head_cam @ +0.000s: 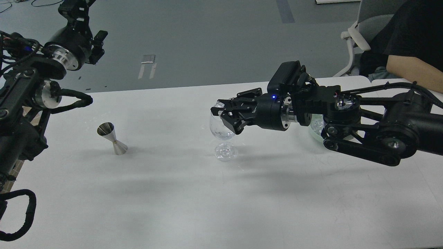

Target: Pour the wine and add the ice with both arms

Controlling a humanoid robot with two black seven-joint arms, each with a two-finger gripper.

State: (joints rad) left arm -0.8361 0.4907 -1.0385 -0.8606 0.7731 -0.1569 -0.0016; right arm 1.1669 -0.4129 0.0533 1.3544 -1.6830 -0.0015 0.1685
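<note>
Head view: right hand [225,116] over wine glass [221,133]; its wrist lettering is unreadable.

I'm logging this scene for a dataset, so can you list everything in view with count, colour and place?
table: one, white, fills the lower view
jigger: one, silver, standing on the table's left part
wine glass: one, clear, upright at table centre
ice: a few clear cubes, inside the glass bowl
bowl: one, clear, right of the glass, mostly hidden behind the arm
chair: one, white, top right
person: one, black shirt, bare forearm, top right
left gripper: black, raised at top left
right gripper: black, at the glass rim
</note>
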